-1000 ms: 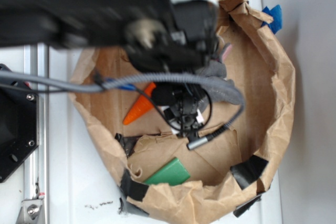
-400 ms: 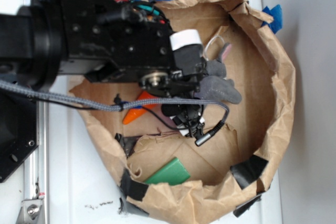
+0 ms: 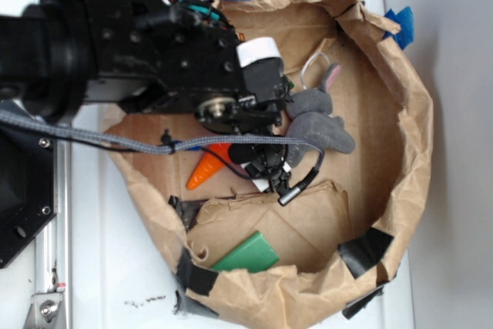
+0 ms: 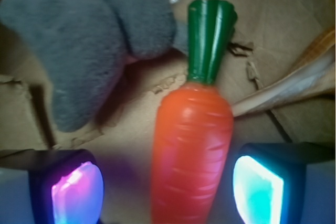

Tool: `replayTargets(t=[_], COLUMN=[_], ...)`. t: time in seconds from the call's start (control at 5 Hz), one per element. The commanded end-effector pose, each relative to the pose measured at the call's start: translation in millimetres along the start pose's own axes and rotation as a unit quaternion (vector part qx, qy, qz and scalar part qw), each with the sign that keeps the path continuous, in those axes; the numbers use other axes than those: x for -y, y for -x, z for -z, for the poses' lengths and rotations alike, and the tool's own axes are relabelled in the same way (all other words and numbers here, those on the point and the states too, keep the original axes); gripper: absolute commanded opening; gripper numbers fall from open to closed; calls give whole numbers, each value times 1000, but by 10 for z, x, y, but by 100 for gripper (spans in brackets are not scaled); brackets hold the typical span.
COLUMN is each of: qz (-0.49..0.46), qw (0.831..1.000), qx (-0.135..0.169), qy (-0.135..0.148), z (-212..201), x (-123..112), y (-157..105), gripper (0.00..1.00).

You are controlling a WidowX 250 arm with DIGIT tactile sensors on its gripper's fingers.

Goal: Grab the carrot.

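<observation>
Exterior view overhead, looking straight down, wrist view close, low between claw (image 4: 168, 190) fingers, both sharing carrot (image 4: 191, 145)

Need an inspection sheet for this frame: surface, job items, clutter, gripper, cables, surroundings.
Surface: crumpled brown paper basin patched with black tape, on a white table.
Job's things: glossy orange toy carrot with green stem, lying flat on the paper, between the finger pads in the wrist view.
Clutter: grey plush toy beside the carrot's stem; flat green block near the basin's lower edge.
Grippers: black gripper open, glowing pads either side of the carrot, not touching it.
Cables: grey braided cable draped across the arm; thin black wire looped beneath the wrist.
Surroundings: blue tape on the basin rim; metal rail at left.
</observation>
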State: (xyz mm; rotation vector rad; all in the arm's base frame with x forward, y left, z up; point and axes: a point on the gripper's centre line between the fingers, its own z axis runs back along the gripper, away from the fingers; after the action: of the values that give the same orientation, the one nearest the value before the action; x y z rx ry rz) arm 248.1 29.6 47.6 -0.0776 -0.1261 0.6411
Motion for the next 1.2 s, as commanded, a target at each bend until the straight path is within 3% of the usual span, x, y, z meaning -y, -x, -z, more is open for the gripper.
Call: replayTargets(t=[0.0,0.4,0.6,1.0], qz=[-42,-42,-37,41], qw=[999,998,998,998], qx=[16,3,10,4], qy=[-14,-37,-40,-37], z=[-27,255,258,-24], x=[-213,-219,-194,-155], y=[-138,-298,-281,-167], gripper=[100,100,0,0])
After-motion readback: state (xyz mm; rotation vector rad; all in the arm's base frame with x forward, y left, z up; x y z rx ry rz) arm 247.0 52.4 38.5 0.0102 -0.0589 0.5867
